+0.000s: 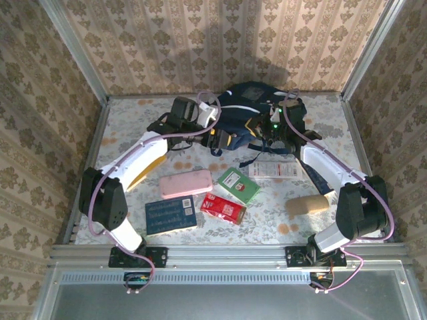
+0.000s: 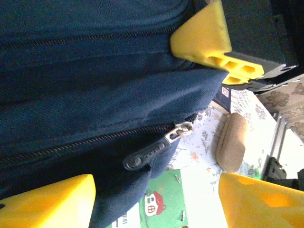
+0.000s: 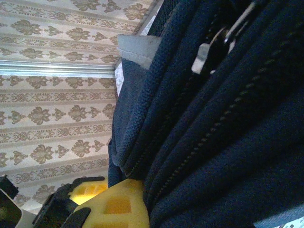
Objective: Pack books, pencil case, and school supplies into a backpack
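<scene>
Slumped at the far middle, navy backpack; nearer, lying flat: pink pencil case, blue book, green pack, shiny red pack, white printed strip.

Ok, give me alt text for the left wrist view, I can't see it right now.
Navy backpack fabric close up, two zipper lines running across it, with a metal zipper pull and dark tab just ahead of the open left claw's yellow fingers. Beyond lie a green pack and a tan block on the floral table.
</scene>
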`<state>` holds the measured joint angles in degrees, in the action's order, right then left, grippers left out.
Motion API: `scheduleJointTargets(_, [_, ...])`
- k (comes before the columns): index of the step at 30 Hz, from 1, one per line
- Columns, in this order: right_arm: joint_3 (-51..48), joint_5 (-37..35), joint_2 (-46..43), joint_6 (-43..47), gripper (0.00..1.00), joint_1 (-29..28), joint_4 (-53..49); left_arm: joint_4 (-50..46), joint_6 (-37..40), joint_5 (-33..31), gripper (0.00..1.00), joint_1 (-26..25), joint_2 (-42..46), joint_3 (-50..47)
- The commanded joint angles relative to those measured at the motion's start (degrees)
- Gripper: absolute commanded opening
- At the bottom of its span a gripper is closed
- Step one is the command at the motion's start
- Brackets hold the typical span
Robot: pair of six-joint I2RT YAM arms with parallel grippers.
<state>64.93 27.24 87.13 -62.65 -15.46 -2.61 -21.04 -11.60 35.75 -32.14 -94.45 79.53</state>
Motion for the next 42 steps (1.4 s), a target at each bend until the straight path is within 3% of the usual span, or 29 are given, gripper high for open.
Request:
scheduleJointTargets(1, [3.9, 7.6, -1.1, 3.1, 0.0, -1.0, 5.0, -2.3, 4.9, -1.9, 0.69, 0.3, 0.7, 3.1])
scheduleJointTargets(11, [4.6, 8.5, -0.4, 2.0, 0.0, -1.6, 6.1, -3.6, 5.6, 0.6, 0.69, -0.8, -5.2, 6.6])
scheduleJointTargets(22, [5.1, 9.2, 0.6, 1.3, 0.0, -1.9, 6.9, -5.1, 7.6, -0.7, 0.64, -4.1, -5.8, 6.9])
scheduleJointTargets(27, [5.3, 9.4, 0.5, 0.9, 0.0, -2.0, 7.1, -6.5, 9.0, -6.0, 0.5, -5.3, -6.0, 6.8])
scheduleJointTargets(34, [4.6, 9.2, 0.0, 1.2, 0.0, -2.2, 7.2, -5.8, 8.6, -10.8, 0.19, -5.2, -5.4, 6.9])
scheduleJointTargets(42, [4.2, 8.3, -1.1, 3.3, 0.0, -2.4, 5.2, -5.3, 8.8, -14.8, 0.01, -4.8, -3.0, 5.1])
